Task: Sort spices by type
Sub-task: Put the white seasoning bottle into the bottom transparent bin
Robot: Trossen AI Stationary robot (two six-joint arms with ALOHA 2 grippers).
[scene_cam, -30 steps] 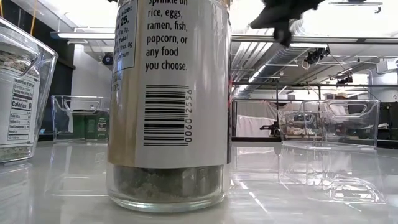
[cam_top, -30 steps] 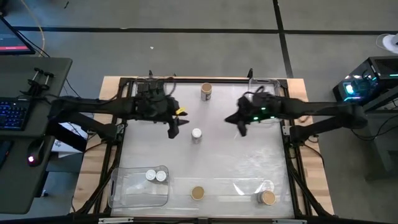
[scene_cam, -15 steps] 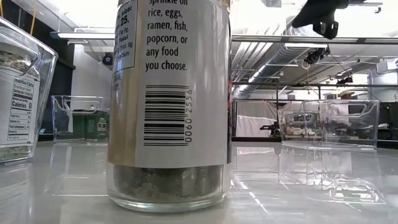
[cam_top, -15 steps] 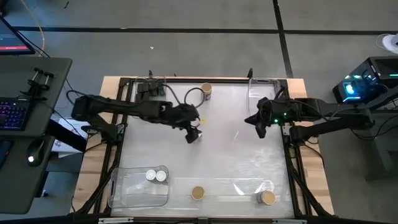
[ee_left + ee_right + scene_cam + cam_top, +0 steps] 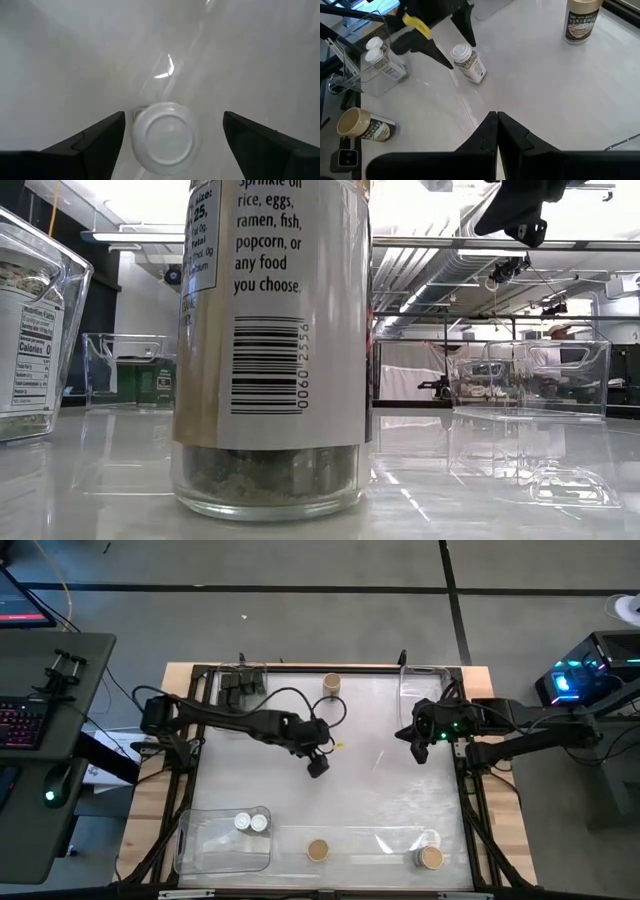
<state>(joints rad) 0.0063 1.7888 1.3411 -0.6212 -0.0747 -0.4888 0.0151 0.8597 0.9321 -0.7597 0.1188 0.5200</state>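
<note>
Over the middle of the white tabletop (image 5: 380,800), the left gripper (image 5: 317,764) hangs with its jaws spread wide to either side of an upright square white-capped glass spice jar (image 5: 164,138), not touching it, while the right gripper (image 5: 420,748) waits near the right edge, jaws closed and empty.

Grey floor (image 5: 330,610) crossed by dark lines. Desk (image 5: 45,740) at left with lit keyboard (image 5: 20,725) and mouse (image 5: 52,785). Ceiling pipes (image 5: 440,290) and bright lights beyond the tabletop (image 5: 350,790).
</note>
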